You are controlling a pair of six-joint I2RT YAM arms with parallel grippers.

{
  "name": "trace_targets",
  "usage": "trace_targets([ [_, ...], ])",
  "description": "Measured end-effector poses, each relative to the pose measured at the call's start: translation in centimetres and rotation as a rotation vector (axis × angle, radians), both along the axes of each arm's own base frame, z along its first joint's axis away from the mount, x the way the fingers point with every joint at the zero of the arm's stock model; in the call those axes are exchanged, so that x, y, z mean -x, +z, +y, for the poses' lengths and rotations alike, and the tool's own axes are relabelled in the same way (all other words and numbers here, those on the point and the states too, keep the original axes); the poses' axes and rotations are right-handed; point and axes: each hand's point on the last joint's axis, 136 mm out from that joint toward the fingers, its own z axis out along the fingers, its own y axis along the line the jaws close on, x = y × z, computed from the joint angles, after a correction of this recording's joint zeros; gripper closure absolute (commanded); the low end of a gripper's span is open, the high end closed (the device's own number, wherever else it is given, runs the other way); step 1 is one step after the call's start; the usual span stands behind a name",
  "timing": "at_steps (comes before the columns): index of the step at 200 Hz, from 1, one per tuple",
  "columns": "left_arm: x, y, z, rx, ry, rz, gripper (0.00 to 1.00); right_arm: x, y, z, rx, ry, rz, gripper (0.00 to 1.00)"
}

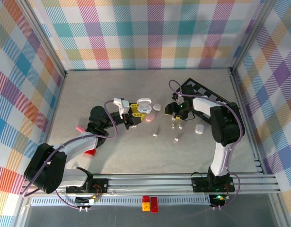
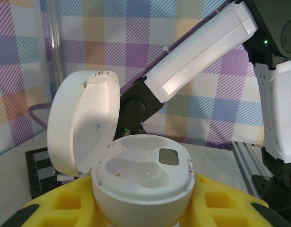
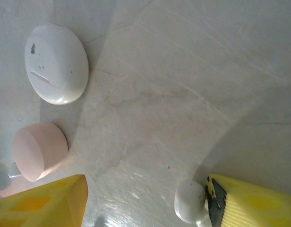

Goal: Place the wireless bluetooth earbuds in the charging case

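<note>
LEFT: your left gripper (image 1: 136,111) clamps the open white oval charging case (image 2: 141,179), mid-table | RIGHT: right gripper (image 3: 146,189) jaws apart, tiny white glossy earbud (image 3: 190,208) touching one finger | DO: centre it, then close.

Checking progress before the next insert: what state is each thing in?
charging case: lid open, wells look empty
left gripper: shut on charging case
right gripper: open
earbud: loose, not gripped
white case: closed
pink case: closed
</note>
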Motion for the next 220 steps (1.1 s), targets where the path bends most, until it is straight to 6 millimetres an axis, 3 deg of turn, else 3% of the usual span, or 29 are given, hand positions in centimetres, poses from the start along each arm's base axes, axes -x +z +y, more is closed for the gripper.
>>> trace_targets([
  [61, -1.4, -0.3, 2.4, 0.031, 0.080, 0.000, 0.65, 0.0, 0.1, -0.3, 0.098, 0.039, -0.034, 0.32],
  [121, -3.3, -1.2, 6.0, 0.050, 0.193, 0.027, 0.65, 1.5, 2.0, -0.6, 0.495, 0.179, -0.211, 0.33],
  [155, -3.8, -1.0, 7.9, 0.062, 0.257, 0.014, 0.65, 2.1, 2.4, -0.5, 0.725, 0.284, -0.298, 0.42],
  [220, -4.1, -0.6, 9.0, 0.081, 0.289, 0.004, 0.65, 1.3, 0.5, -1.1, 0.968, 0.396, -0.299, 0.50],
])
